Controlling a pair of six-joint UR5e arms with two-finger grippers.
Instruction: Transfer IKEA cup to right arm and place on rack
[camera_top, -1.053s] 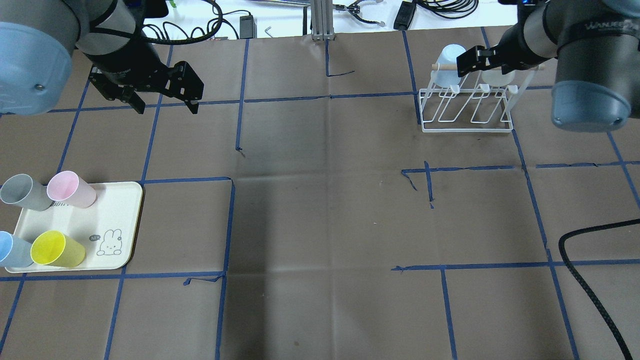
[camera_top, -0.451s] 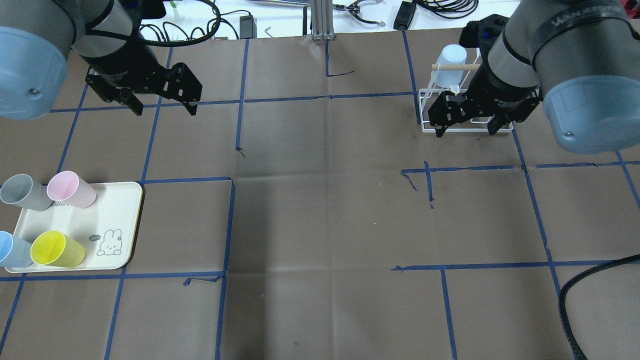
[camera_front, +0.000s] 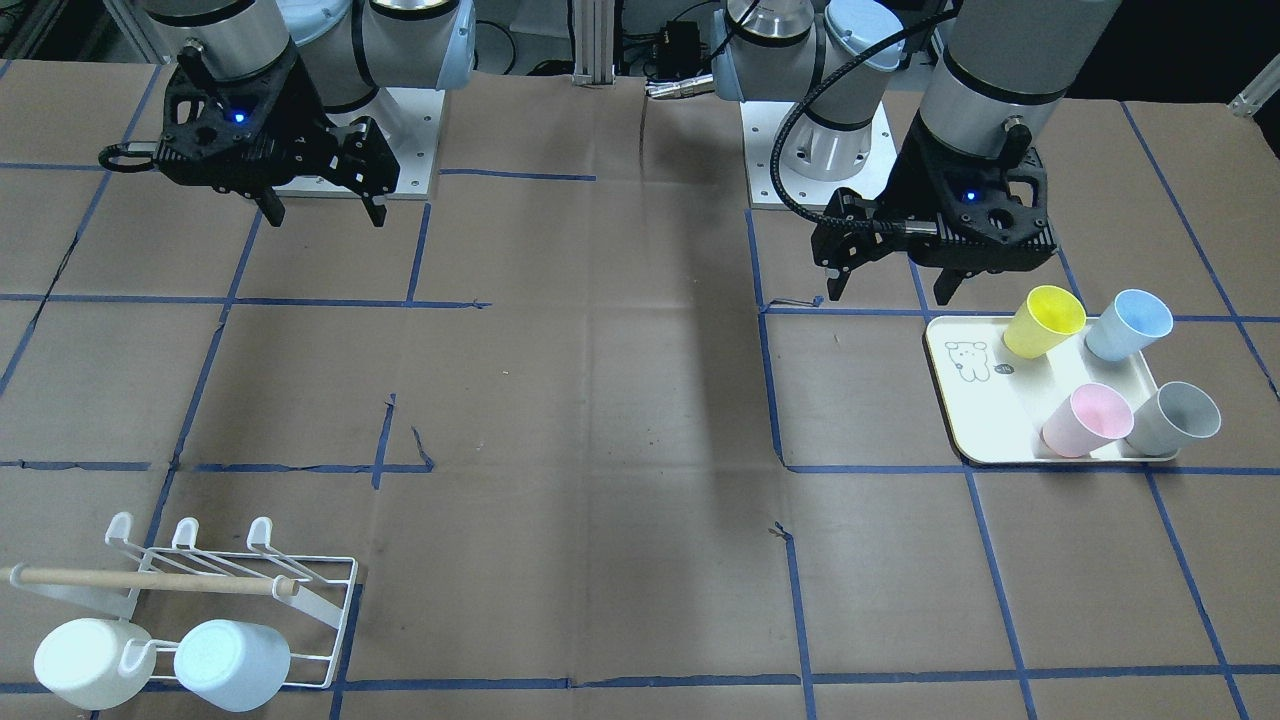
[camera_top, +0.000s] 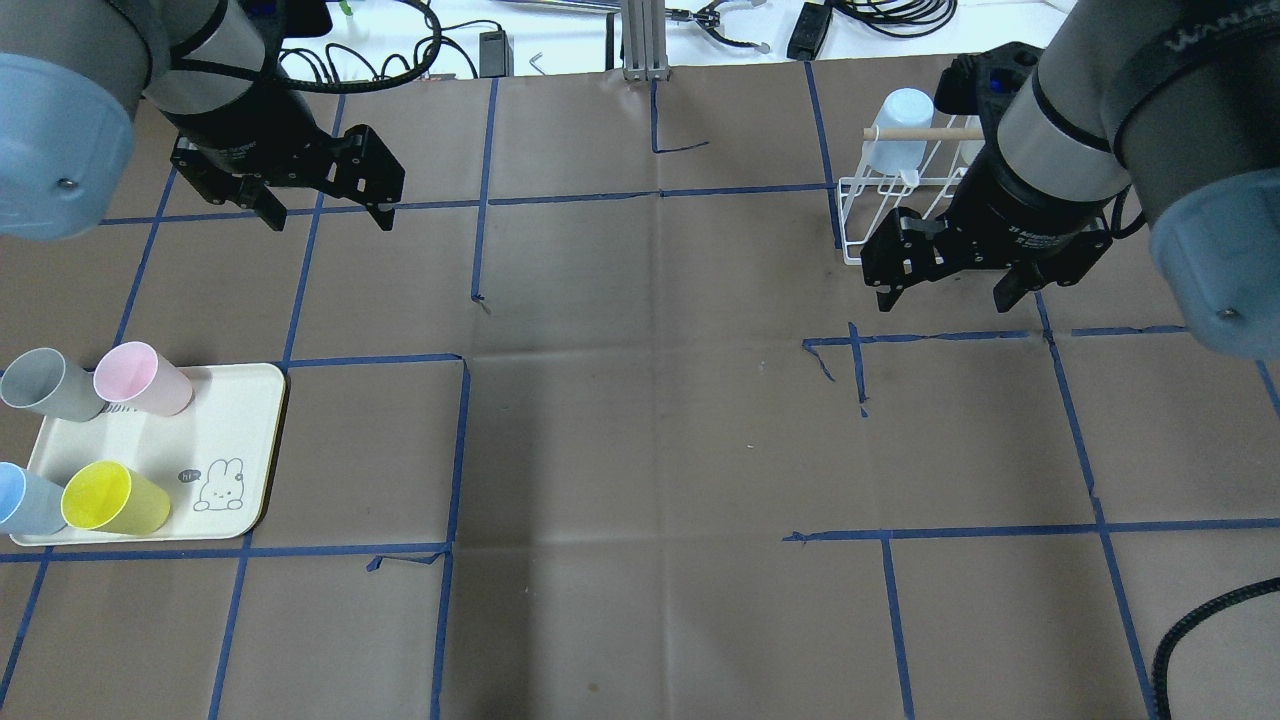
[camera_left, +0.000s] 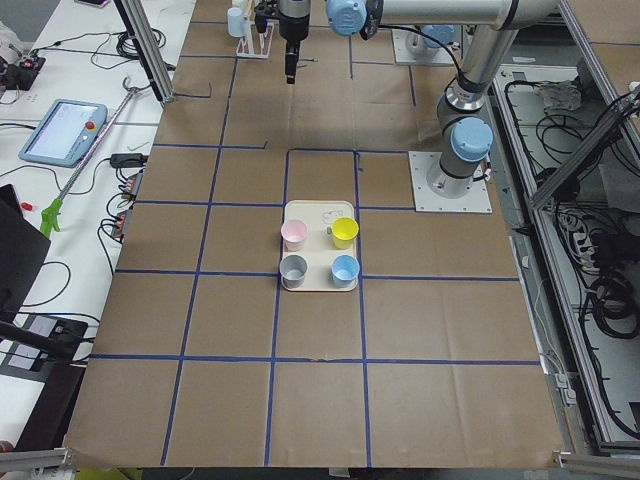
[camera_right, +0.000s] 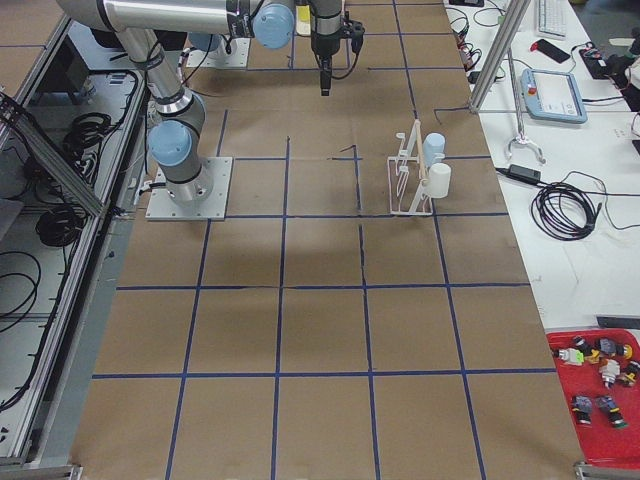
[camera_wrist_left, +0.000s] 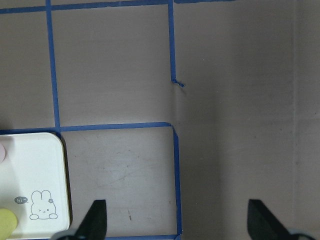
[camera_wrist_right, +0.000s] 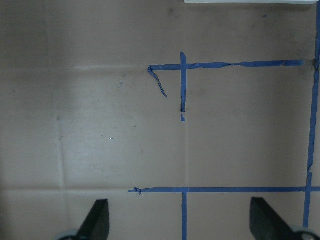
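At the far right corner of the worktop stands the rack (camera_front: 312, 604), a white wire frame with a wooden dowel (camera_front: 150, 580) across it. It already carries two cups over its prongs on the side towards the operators' edge: a pale blue cup (camera_front: 232, 665) and a white cup (camera_front: 80, 662) beside it.

By the worktop's left edge lies a cream tray (camera_front: 985, 420) with a rabbit drawing. It holds four more IKEA cups standing mouth up: a yellow cup (camera_front: 1043, 320) and a blue cup (camera_front: 1128, 325) in one row, a pink cup (camera_front: 1087, 420) and a grey cup (camera_front: 1172, 418) in the other. These are the task's things not yet moved.

The right pincer (camera_top: 945, 300) is spread and empty. It hangs high above the worktop on the robot's side of the rack, touching nothing. The left pincer (camera_top: 328, 220) is also spread and empty. It is raised near the tray but not over any cup: its wrist view shows the tray's corner and only the edges of two cups.

As I judge it, two cups are placed and four are left. No cup is in hand, so the next round has yet to start: a pickup by the left arm, a hand-over in mid-worktop, then hanging on a free prong.
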